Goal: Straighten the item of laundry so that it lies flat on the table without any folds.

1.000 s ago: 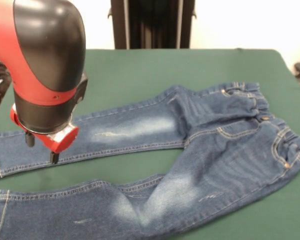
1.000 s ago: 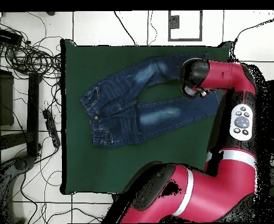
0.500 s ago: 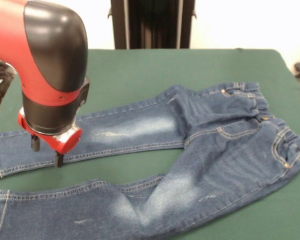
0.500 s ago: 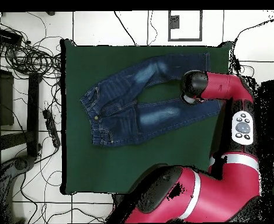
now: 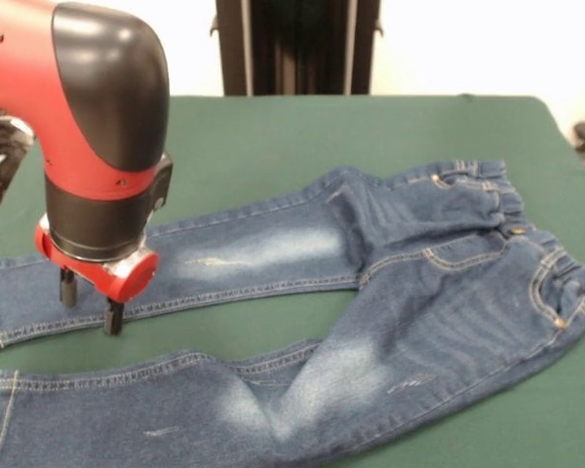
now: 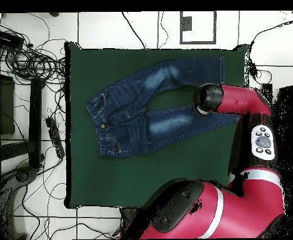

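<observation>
So the jeans are spread out on the green tabletop, legs apart in a V. The pincer sits over the far leg near its cuff, two fingers spread apart, holding nothing.

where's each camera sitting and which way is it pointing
Front view: sits low across the table, facing the robot; it shows the jeans up close, with the red and black wrist and the gripper, its jaws apart over a leg near the cuff.
Overhead view: sits above, looking straight down on the whole table, with the arm reaching in from the bottom.
Both share the jeans, table and gripper.
</observation>
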`<state>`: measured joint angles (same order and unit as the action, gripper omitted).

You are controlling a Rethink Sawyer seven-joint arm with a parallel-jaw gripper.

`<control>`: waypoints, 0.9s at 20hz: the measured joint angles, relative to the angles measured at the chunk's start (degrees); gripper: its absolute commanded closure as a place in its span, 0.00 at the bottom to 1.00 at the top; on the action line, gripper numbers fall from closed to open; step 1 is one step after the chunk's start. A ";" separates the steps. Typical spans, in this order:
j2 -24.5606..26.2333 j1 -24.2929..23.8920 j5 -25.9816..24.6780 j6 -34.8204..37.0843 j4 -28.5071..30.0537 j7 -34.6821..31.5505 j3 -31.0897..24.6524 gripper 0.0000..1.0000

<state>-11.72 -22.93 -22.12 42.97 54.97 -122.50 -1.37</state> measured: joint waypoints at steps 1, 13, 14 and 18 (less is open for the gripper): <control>-0.19 -0.22 0.02 -0.60 0.46 0.00 -0.16 0.00; -0.56 -5.78 0.02 1.22 0.68 3.39 -7.08 0.00; -0.37 -6.40 0.02 2.42 0.15 4.84 -7.99 0.00; 0.74 -7.95 -0.34 7.43 -2.76 11.29 -10.81 0.00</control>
<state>-10.97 -30.88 -22.46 50.40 52.21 -111.21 -12.18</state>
